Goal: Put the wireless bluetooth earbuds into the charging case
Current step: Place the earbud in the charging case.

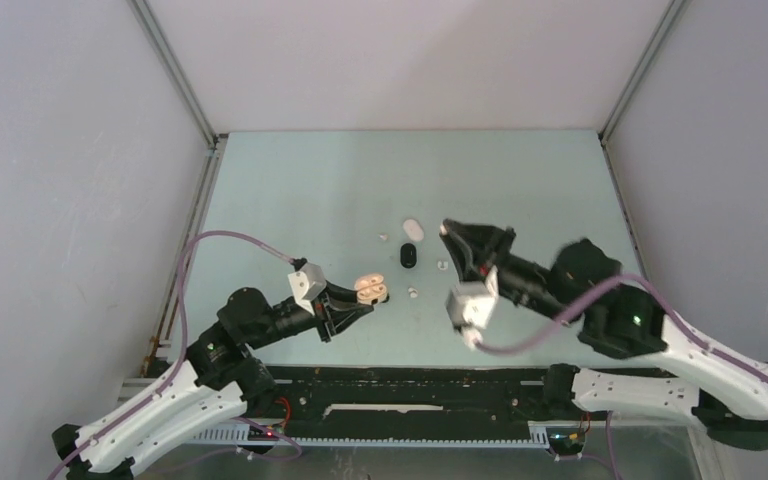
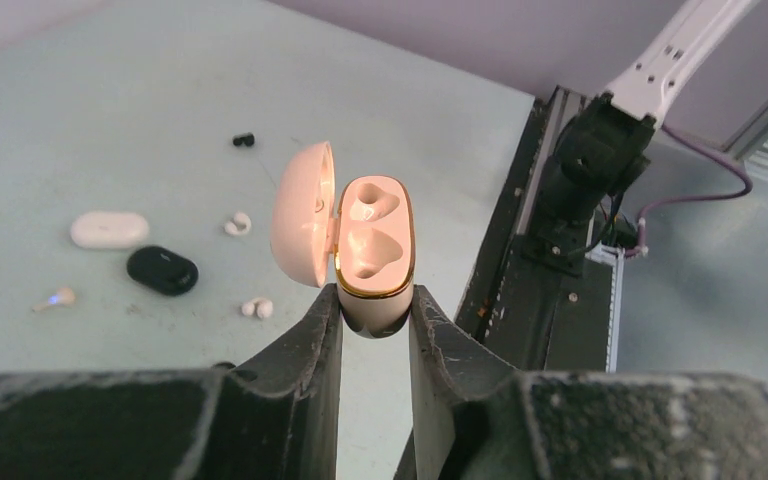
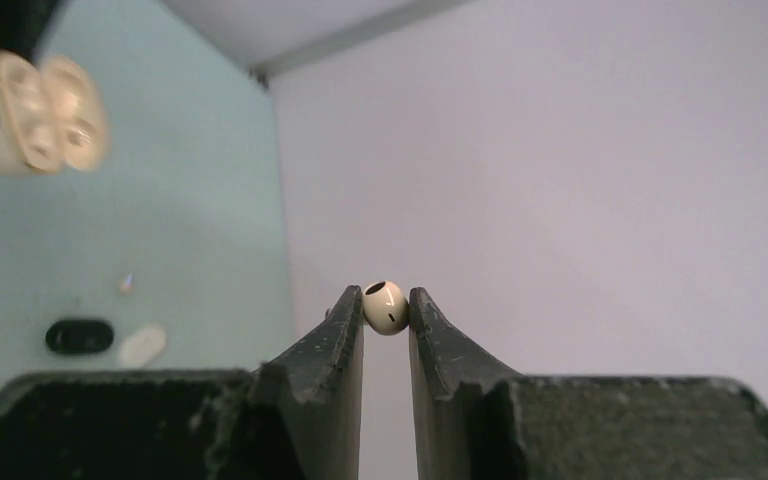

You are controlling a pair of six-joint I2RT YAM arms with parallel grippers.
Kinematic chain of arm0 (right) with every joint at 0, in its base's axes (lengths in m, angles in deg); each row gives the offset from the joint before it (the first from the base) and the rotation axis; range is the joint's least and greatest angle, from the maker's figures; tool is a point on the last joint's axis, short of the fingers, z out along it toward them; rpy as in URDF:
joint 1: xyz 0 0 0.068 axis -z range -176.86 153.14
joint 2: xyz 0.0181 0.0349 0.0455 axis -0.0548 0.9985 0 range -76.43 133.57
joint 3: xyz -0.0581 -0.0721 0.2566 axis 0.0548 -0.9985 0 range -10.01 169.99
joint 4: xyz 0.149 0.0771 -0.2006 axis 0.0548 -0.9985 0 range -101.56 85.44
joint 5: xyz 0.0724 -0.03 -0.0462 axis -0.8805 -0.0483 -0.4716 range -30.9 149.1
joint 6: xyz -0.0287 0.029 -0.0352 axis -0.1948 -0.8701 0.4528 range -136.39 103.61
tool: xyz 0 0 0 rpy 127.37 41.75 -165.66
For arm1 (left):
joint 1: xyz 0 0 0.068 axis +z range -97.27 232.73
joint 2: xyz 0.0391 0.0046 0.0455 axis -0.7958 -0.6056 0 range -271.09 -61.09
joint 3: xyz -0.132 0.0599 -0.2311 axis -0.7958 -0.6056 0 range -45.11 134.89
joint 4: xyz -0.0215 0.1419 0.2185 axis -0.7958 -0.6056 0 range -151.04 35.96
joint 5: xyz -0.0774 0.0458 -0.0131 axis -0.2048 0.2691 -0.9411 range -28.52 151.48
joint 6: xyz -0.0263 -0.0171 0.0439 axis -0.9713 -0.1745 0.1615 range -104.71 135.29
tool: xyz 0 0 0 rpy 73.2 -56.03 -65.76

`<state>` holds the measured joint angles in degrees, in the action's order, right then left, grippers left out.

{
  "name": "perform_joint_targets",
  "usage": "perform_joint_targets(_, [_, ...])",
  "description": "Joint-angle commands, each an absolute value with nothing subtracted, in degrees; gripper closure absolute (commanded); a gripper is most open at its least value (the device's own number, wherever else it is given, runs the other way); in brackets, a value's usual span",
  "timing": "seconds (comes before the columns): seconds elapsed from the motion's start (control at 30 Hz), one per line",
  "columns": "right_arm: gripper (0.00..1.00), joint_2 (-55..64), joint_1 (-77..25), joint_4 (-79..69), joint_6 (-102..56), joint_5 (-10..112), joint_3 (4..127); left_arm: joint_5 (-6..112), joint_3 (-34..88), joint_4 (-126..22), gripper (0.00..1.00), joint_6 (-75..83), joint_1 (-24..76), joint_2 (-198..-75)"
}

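Left jaws: clenched on the lower end of the open beige charging case (image 2: 375, 250), holding it above the counter (image 2: 80, 120), left of centre and towards the near edge.
Lid (image 2: 300, 230): hinged open beside the base; both wells are empty.
Right jaws: grasping one beige earbud (image 3: 386, 306) at their tips, lifted off the counter to the right of the held case.
White case (image 2: 108, 229): closed, lying mid-counter, just beyond the black case (image 2: 162, 270).
Loose earbuds: a white one (image 2: 237, 224) near the two cases, another white one (image 2: 256, 308) nearer, and a black one (image 2: 244, 140) apart from the rest.
Small speck (image 2: 60, 297): possibly another bud, too tiny to tell.
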<state>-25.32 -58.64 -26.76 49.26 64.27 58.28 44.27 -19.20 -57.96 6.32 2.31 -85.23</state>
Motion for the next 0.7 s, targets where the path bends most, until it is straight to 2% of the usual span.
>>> perform_joint_targets(0.0, [1.00,-30.68,-72.96,-15.25,59.41,72.76,48.52,45.45,-14.18,-55.78,0.99,10.71,2.08,-84.80])
perform_joint_targets(0.1, [1.00,-32.02,-79.53,0.38,67.05,75.42,38.88,45.36,-14.23,-54.45,1.00,12.68,2.09,-84.59])
perform_joint_targets(0.23, [1.00,-30.67,-82.52,14.94,71.13,74.40,31.05,47.64,-17.21,-47.22,1.00,13.23,2.06,-82.79])
perform_joint_targets(0.67, [1.00,-26.84,-79.25,20.15,61.04,68.86,31.99,46.24,-16.45,-46.78,1.00,16.78,2.23,-88.70])
